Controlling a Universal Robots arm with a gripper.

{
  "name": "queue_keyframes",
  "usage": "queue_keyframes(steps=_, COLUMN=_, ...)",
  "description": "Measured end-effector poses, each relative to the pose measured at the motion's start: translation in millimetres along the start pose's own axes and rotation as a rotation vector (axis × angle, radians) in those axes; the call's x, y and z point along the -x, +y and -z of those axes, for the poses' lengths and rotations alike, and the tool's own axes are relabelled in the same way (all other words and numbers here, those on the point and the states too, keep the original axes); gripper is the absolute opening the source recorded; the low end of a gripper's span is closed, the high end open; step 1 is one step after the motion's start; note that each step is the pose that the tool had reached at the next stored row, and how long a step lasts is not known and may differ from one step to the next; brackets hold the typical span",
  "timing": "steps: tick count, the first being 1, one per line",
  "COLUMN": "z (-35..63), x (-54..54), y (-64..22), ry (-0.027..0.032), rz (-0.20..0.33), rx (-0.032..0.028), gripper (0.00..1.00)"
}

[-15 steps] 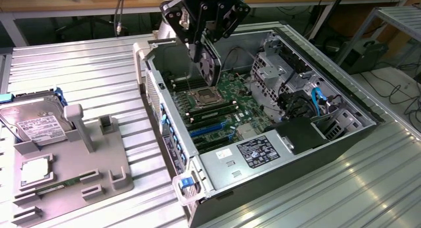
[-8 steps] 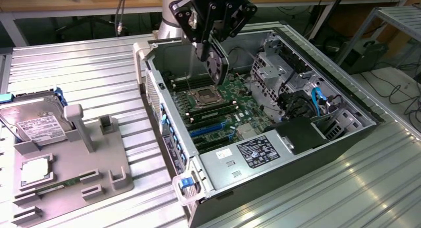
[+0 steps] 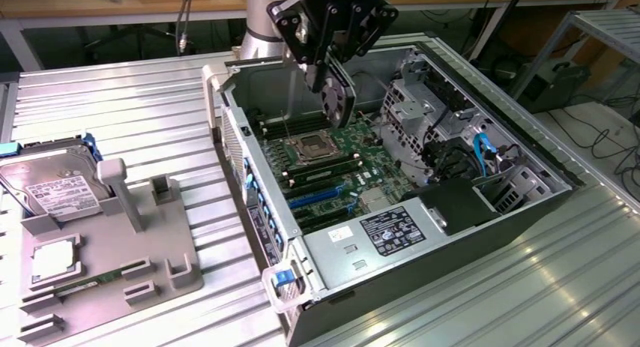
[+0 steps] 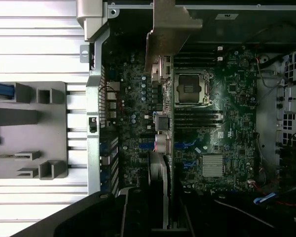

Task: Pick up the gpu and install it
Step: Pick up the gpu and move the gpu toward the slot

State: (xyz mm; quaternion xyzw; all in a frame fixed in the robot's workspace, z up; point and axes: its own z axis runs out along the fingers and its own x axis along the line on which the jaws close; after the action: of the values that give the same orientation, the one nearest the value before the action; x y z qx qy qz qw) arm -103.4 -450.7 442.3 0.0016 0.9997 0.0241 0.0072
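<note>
My gripper [image 3: 325,79] hangs over the open computer case [image 3: 232,130] and is shut on the gpu [image 3: 339,101]. The gpu is a thin dark card held upright, edge down, above the motherboard near the CPU socket [image 3: 310,146]. In the wrist view the gpu [image 4: 165,163] shows edge-on, with its silver bracket [image 4: 170,29] at the far end, over the board beside the CPU socket [image 4: 190,89]. The gripper [image 4: 158,210] body sits at the near edge of that view. Blue expansion slots [image 3: 315,198] lie lower on the board, apart from the card.
A grey fixture tray [image 3: 170,249] lies on the ribbed metal table at the exterior view's left. It holds a silver hard drive [image 3: 55,186] and a green memory stick [image 3: 85,285]. Inside the case are a power supply [image 3: 385,231], drive cages [image 3: 415,107] and blue cables [image 3: 482,156].
</note>
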Motion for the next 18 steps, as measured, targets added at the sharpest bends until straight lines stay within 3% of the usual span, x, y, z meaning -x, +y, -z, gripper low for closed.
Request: queue_keyframes(steps=18, z=-1.3, x=30.8, y=0.0, ry=-0.0005, rz=0.000, rx=-0.0012, gripper=0.28)
